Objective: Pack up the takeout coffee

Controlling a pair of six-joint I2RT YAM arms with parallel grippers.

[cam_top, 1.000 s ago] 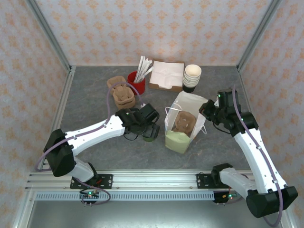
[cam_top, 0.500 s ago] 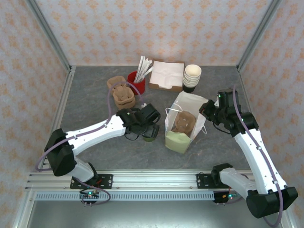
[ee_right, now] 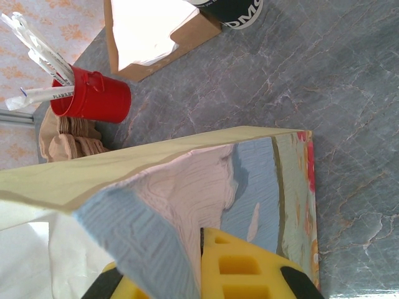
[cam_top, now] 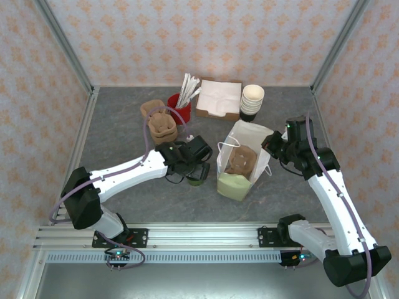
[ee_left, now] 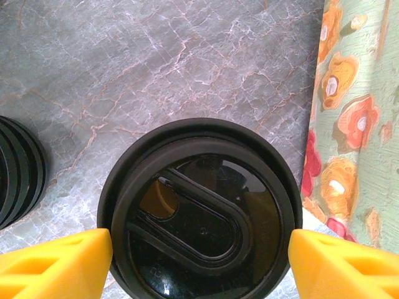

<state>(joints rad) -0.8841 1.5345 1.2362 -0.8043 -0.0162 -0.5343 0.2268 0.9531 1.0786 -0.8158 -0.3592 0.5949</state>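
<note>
Left wrist view puts the takeout coffee (ee_left: 199, 215) almost dead centre under me, standing on the grey marbled worktop (ee_left: 156, 62). The left gripper (ee_left: 199, 235) straddles it. One yellow finger meets the lid's rim on each side with no gap that I can see, so I read it as grasping the cup at the lid. From the top external view the cup sits just left of the paper bag (cam_top: 235, 184), near the middle of the worktop.

Room is tight. The bag's flowered wall stands just beside the lid on one side, and a stack of black lids (ee_left: 17, 165) lies close on the other. Ahead of the cup the worktop is bare. The bag's mouth gapes upward, with a brown pulp carrier (cam_top: 240, 161) lying inside. The right gripper (cam_top: 273, 146) is clenched on the bag's right rim, the paper wall caught between its fingers (ee_right: 246, 268).

The coffee wears a glossy round black lid with a raised oval and an open sip hole. In the top external view the cup below it shows olive green.
</note>
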